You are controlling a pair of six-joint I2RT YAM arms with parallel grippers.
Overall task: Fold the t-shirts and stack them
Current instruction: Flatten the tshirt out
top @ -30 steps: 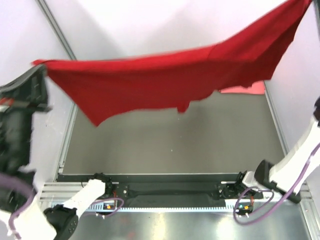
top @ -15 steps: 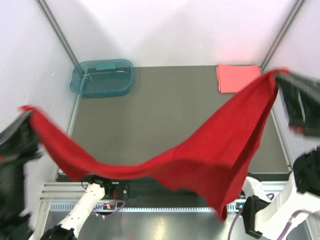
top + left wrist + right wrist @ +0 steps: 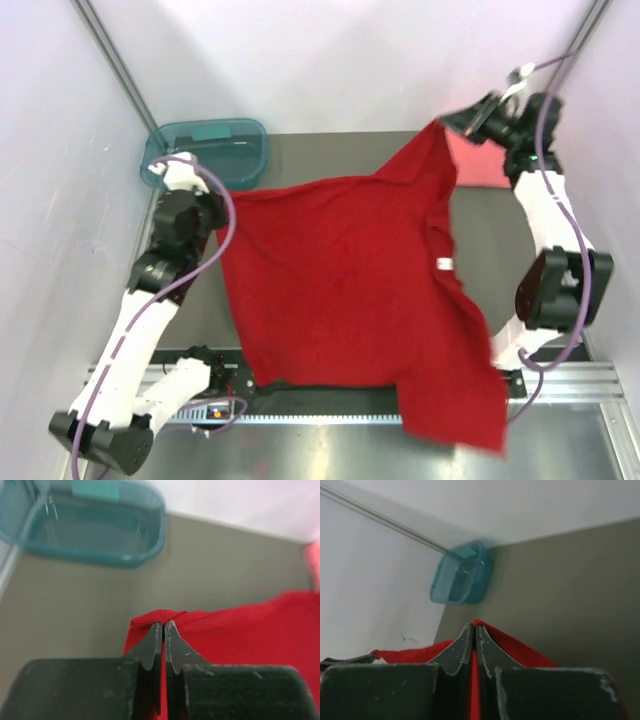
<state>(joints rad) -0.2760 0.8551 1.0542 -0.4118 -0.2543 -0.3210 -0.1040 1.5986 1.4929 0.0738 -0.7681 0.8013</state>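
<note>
Red cloth, 1 item: deep red t-shirt (image 3: pixel 350 290), spread wide over the middle of the table (image 3: pixel 340 155).

- Edges: its near hem runs past the table's near edge and across the metal rail (image 3: pixel 120 385). 1 corner hangs lowest at the near right. The left corner lies close to the teal tub (image 3: pixel 205 155), and the far corner rises to the far right.
- Coral-pink t-shirt (image 3: pixel 480 168), 1 item: a folded rectangle at the far right corner. Its left side is overlapped by the red shirt's raised corner.
- Left gripper (image 3: pixel 163 625): fingers pressed together, pinching a bunched fold of the red hem.
- Right gripper (image 3: pixel 472 627): fingers pressed together on a red edge, held high above the far right.
- Open room: bare table lies along the far edge between the tub and the pink shirt. There is also a strip at the left beside the left arm, and a patch at the right under the right arm. White walls (image 3: pixel 60 150) close in 3 sides.
- Views: only the top camera shows the whole spread and the overhang. Only the 2 wrist cameras show cloth between the fingertips. The left wrist view catches a blurred pink sliver at its right border, and the right wrist view shows none.
</note>
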